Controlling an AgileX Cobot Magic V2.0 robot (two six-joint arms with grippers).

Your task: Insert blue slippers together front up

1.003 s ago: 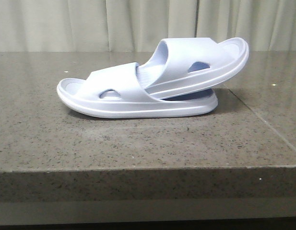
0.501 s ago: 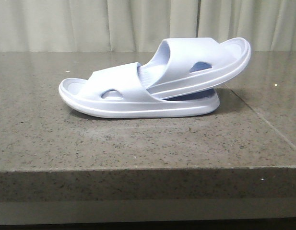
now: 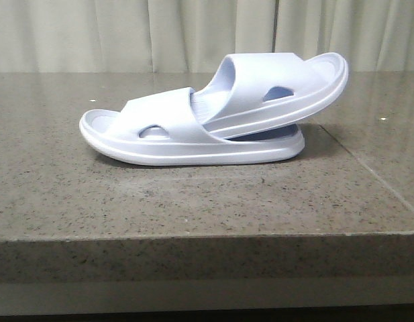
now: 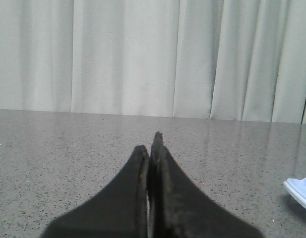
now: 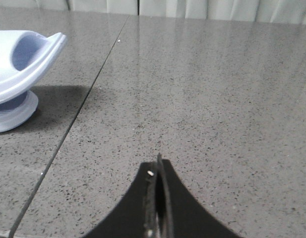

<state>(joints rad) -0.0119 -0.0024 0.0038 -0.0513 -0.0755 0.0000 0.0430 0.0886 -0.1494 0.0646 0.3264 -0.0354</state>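
Note:
Two pale lavender-blue slippers sit nested on the grey stone table. The lower slipper [image 3: 160,134] lies flat on its sole. The upper slipper [image 3: 280,90] has one end pushed under the lower one's strap and its other end tilted up at the right. No gripper shows in the front view. My left gripper [image 4: 152,148] is shut and empty over bare table, with a slipper's edge [image 4: 299,191] off to one side. My right gripper [image 5: 157,173] is shut and empty, well apart from the slippers' ends [image 5: 24,59].
The table [image 3: 207,201] is speckled grey stone with a seam [image 3: 368,168] running back on the right, and its front edge drops off near the camera. Pale curtains [image 3: 126,33] hang behind the table.
The front picture jogs a few pixels right and back; the slippers keep the same pose on the table. No gripper enters the front view.

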